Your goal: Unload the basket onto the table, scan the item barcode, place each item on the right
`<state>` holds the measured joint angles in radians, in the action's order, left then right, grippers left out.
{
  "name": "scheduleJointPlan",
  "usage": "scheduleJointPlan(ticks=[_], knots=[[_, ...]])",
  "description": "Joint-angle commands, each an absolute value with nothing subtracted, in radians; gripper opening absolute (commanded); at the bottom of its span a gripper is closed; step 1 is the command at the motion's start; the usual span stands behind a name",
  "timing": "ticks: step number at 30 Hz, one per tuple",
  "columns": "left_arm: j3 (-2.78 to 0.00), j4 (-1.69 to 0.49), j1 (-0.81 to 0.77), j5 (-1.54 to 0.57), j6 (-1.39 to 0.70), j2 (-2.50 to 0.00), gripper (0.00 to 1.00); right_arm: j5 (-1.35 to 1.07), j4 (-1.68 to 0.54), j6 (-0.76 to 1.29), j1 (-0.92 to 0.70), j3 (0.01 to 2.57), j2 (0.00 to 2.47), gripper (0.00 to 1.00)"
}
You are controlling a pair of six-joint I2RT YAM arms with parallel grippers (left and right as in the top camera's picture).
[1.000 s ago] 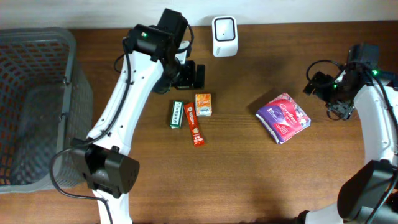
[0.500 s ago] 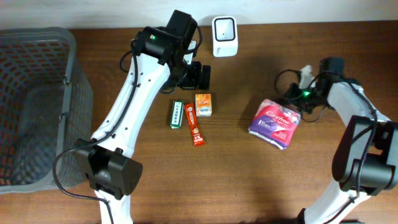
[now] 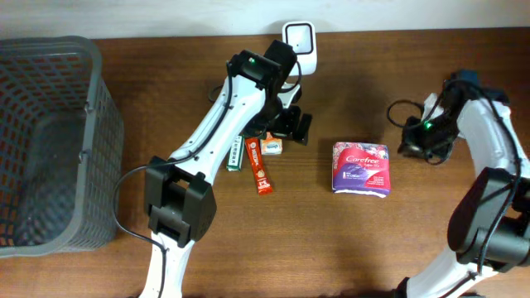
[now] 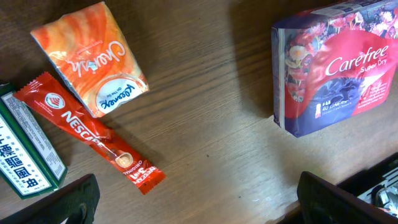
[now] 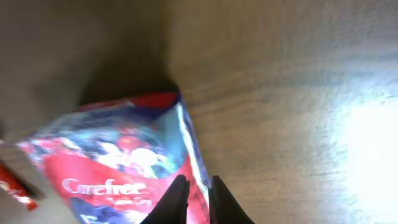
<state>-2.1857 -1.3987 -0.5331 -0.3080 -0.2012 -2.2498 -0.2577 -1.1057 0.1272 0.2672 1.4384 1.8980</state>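
The "Carefree" pack (image 3: pixel 361 168) is lying flat on the surface (image 3: pixel 315 240), just beside the right hand (image 5: pixel 198 182), whose fingers are sitting nearly together. The left hand (image 4: pixel 199 208) is gaping wide above a "Nescafé" stick (image 4: pixel 93 134).

A purple-and-red Carefree pack (image 4: pixel 339 68) lies on the wooden table (image 4: pixel 205 93), upper right in the left wrist camera's view, its printed face up. It is well apart from three smaller items at left. These are a tilted orange sachet (image 4: pixel 90 59), a red Nescafé stick (image 4: pixel 93 134) running diagonally just beside it, and a green box with Chinese characters (image 4: pixel 28 152), cut off by the frame. The left gripper (image 4: pixel 196 186) shows two dark fingers (image 4: pixel 53 202) spread wide at the bottom corners, bare wood between them.
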Motion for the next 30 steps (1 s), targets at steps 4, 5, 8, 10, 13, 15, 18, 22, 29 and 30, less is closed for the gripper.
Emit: scheduleJointPlan(ticks=[4,5,8,10,13,15,18,22,29,30], knots=[[-2.192,-1.395,-0.55,-0.291,-0.181,-2.263,1.0,-0.394,-0.947,0.132,0.199,1.245,1.907,0.14],[-2.192,-1.395,-0.55,-0.291,-0.181,-2.263,0.99,-0.446,-0.918,0.133,0.17,1.228,1.907,0.14],[-2.192,-1.391,-0.55,-0.28,-0.182,-2.263,0.98,-0.497,-0.883,0.16,0.079,1.227,1.907,0.14],[-2.192,-1.399,-0.55,-0.262,-0.181,-2.267,0.98,-0.541,-0.87,0.216,0.027,1.232,1.906,0.11],[-2.192,-1.432,-0.55,-0.263,-0.181,-2.291,0.98,-0.538,-0.893,0.215,0.034,1.258,1.901,0.18],[-2.192,-1.475,-0.55,-0.266,-0.181,-2.312,0.96,-0.538,-0.996,0.179,0.098,1.344,1.898,0.23],[-2.189,-1.498,-0.554,-0.284,-0.181,-2.349,0.98,-0.526,-1.137,0.094,0.167,1.464,1.895,0.67],[-2.094,-1.43,-0.582,-0.479,-0.071,-2.364,0.96,-0.482,-1.175,0.074,0.223,1.509,1.895,0.99],[-1.901,-1.142,-0.594,-0.543,-0.082,-2.373,0.7,-0.477,-1.175,0.056,0.224,1.509,1.895,0.99],[-1.876,-1.123,-0.594,-0.535,-0.082,-2.373,0.6,-0.477,-1.175,0.056,0.224,1.509,1.895,0.99]])
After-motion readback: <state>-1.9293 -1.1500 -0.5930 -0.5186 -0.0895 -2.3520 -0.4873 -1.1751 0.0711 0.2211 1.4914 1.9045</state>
